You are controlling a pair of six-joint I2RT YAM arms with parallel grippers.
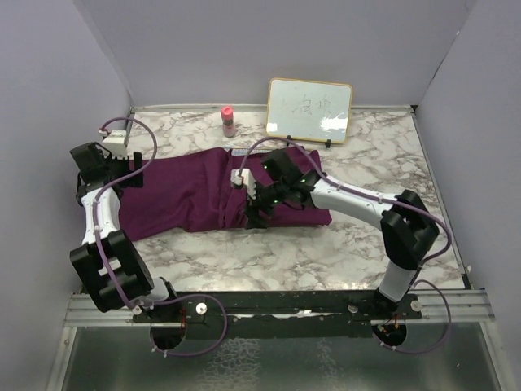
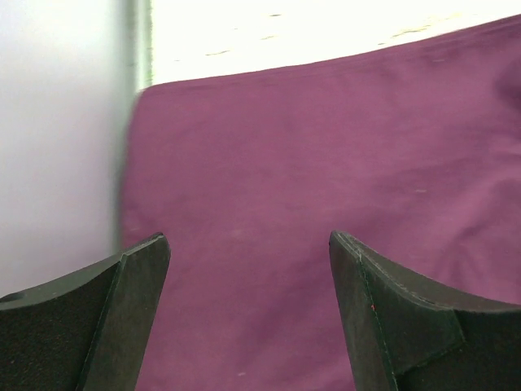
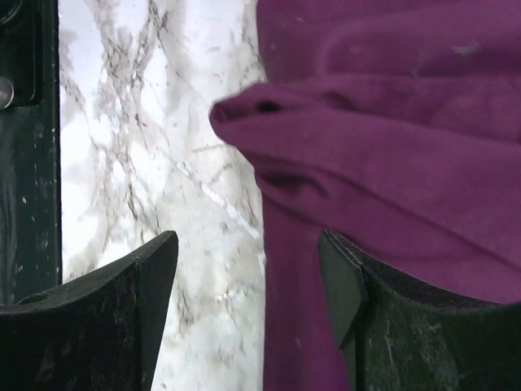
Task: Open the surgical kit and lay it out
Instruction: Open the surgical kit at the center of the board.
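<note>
The surgical kit's dark purple cloth wrap (image 1: 195,191) lies partly unfolded on the marble table, its left part spread flat to the table's left end; its tray, instruments, gauze and packets are hidden. My left gripper (image 1: 130,175) is open and empty over the wrap's left end; in the left wrist view (image 2: 248,236) smooth purple cloth (image 2: 326,147) fills the gap between its fingers. My right gripper (image 1: 256,213) is open and empty at the wrap's front edge; in the right wrist view (image 3: 248,236) its jaws straddle that edge, below a rolled fold of cloth (image 3: 391,122).
A framed whiteboard (image 1: 309,110) and a small pink-capped bottle (image 1: 228,120) stand at the back. Grey walls close off three sides. Bare marble (image 1: 326,252) lies in front of the wrap, up to the black rail (image 1: 285,305), which also shows in the right wrist view (image 3: 28,163).
</note>
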